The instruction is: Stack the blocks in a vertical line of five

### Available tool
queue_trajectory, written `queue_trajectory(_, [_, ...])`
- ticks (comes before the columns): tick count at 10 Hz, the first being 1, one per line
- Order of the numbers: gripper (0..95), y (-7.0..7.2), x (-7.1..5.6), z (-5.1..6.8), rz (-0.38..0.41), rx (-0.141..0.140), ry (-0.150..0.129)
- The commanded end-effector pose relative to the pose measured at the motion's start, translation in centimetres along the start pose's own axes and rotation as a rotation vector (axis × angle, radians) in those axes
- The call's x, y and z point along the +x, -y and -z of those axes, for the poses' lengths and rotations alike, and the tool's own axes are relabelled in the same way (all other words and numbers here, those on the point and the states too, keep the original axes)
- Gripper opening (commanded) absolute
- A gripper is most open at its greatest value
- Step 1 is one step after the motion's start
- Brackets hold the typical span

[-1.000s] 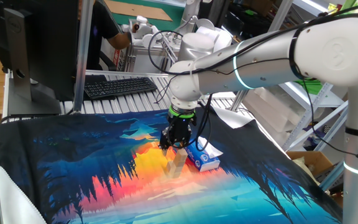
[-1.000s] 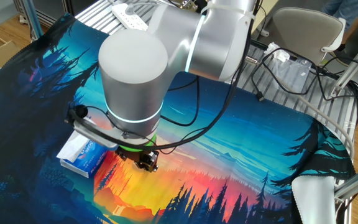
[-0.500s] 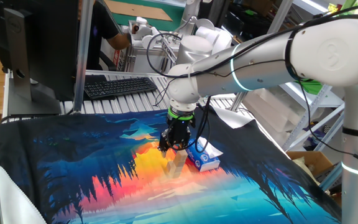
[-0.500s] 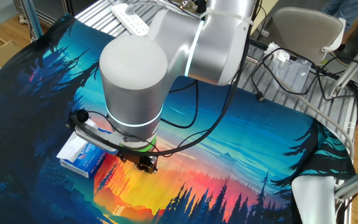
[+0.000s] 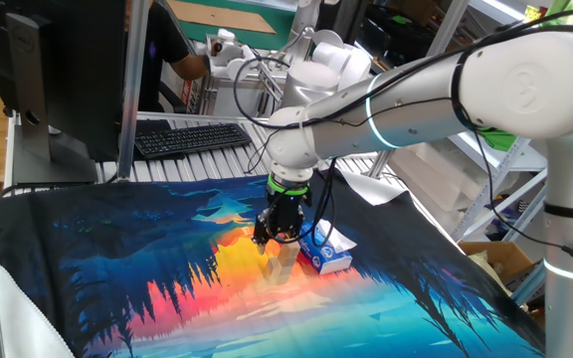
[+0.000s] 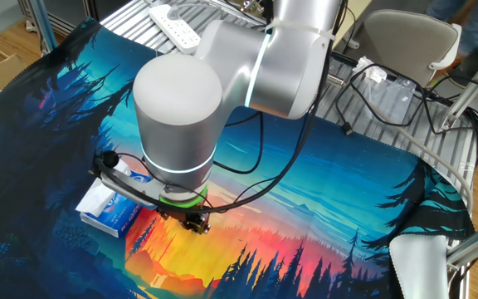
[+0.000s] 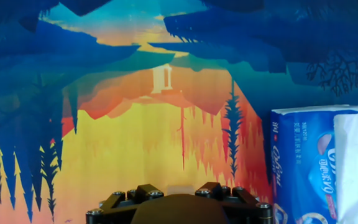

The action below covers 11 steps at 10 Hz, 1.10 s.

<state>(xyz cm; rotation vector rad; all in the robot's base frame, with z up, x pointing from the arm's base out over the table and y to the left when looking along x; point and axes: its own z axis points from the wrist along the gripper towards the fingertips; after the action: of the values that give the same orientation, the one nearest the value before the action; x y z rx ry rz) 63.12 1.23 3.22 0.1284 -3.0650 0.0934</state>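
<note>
Tan wooden blocks [image 5: 284, 261] stand stacked upright on the tabletop directly at 6 o'clock beneath the down-pointing end effector [image 5: 277, 235], beside the blue box [image 5: 325, 251]; I cannot tell its grip.

Bright, even indoor light; sharp frames; soft shadows; slight arm glare

Robotics lab: metal shelving [image 5: 485, 169] with bins, monitor [image 5: 63, 70] and keyboard [image 5: 189, 137] on a slatted bench, loose cables [image 6: 388, 91], cardboard box [image 5: 495, 261] on wood floor.
</note>
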Motion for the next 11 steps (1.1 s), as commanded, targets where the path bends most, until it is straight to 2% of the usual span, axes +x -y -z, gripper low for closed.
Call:
queue_trajectory(1, [57.0, 0.1, 0.0, -0.2, 0.005, 0.000, -0.001])
queue_trajectory(6, [57.0, 0.2, 0.4, -0.8, 0.013, 0.000, 0.005])
queue_trajectory(7, [38.0, 0.2, 0.5, -0.9, 0.013, 0.000, 0.007])
queue_trajectory(11, [38.0, 0.3, 0.7, -1.4, 0.014, 0.000, 0.013])
